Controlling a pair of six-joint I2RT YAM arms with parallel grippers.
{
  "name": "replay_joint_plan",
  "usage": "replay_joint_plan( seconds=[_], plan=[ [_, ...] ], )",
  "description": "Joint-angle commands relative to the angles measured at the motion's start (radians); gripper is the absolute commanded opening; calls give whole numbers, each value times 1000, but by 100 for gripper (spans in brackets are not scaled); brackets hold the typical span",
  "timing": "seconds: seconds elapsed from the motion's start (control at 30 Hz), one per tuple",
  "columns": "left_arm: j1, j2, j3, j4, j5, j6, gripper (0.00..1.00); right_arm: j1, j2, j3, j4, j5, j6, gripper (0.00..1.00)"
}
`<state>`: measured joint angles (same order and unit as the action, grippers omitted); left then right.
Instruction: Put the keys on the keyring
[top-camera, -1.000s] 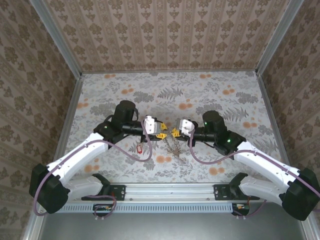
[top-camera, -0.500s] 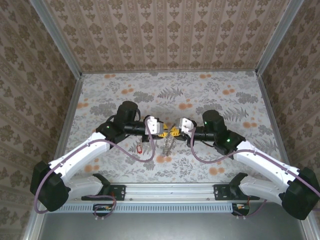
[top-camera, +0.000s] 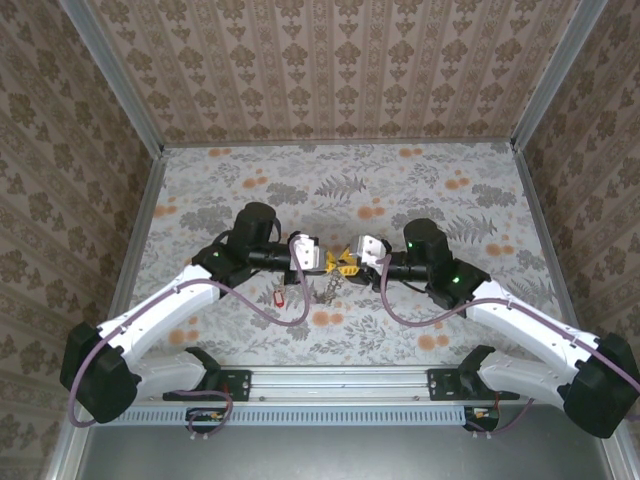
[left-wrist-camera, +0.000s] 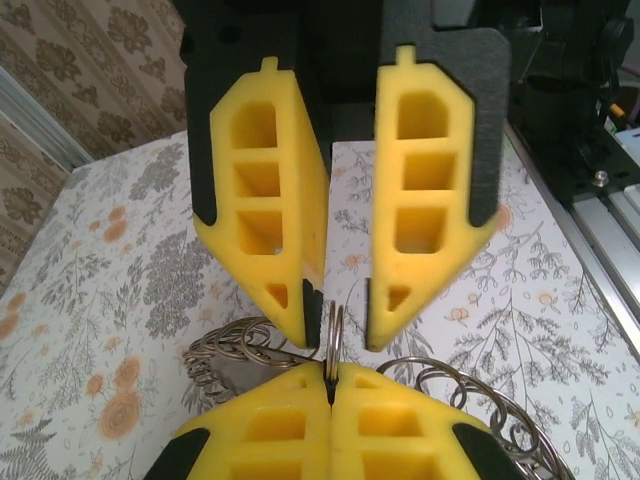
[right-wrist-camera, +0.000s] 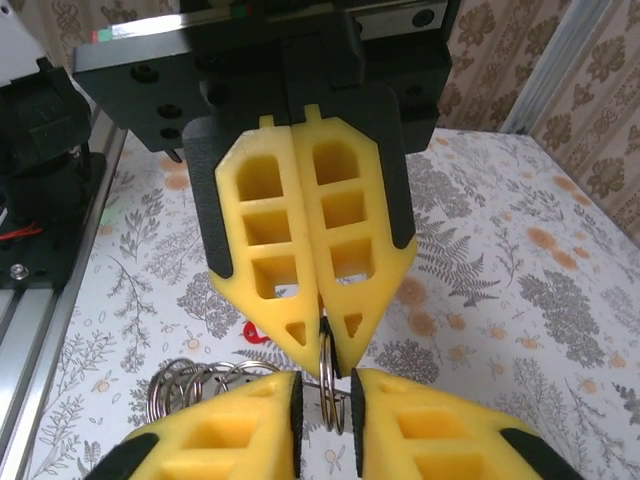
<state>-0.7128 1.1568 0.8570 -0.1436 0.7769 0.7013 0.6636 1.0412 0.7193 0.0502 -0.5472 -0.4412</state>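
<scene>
Keyring (top-camera: 327, 288) is hanging in the air between the two arms over the middle of the flower-patterned table (top-camera: 430, 190). Its limp grey links are drooping below the meeting fingertips; whether the lowest links are touching the table cannot be told. Starting at the left, the red-headed key (top-camera: 277, 297) is lying on the table just beside the left forearm. It is well apart from both sets of jaws and is not threaded on anything. The left gripper (top-camera: 327, 263) is pinching fully closed on the keyring, its yellow fingers (left-wrist-camera: 270, 425) pressing together, and a thin loop of the metal is standing edge-on out of the seam. The right gripper (top-camera: 350, 263) is facing it tip to tip with its jaws standing a little apart. That same loop is sitting inside the gap, apparently unclamped, since the right wrist view is showing space on either side of it. In my judgement the keyring is being held aloft so that one arm alone is carrying it while the other is about to close on it again. No key is yet on the keyring, so the threading step is still to be done.
</scene>
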Motion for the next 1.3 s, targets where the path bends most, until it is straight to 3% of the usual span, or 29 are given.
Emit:
replay_joint_plan(
  seconds=[0.0, 0.17, 0.33, 0.8, 1.27],
  plan=[
    [5, -44, -22, 120, 86, -61, 0, 5, -57, -12, 40, -18, 14, 28],
    [28, -49, -53, 284, 156, -188, 0, 4, -136, -101, 166, -7, 105, 32],
    [36, -44, -73, 407, 210, -289, 0, 4, -180, -155, 223, 9, 147, 28],
    [19, -27, -64, 424, 277, -319, 0, -24, -195, -212, 398, 38, 222, 25],
    [0, 4, -44, 432, 260, -344, 0, -25, -172, -166, 364, -45, 198, 20]
  ],
)
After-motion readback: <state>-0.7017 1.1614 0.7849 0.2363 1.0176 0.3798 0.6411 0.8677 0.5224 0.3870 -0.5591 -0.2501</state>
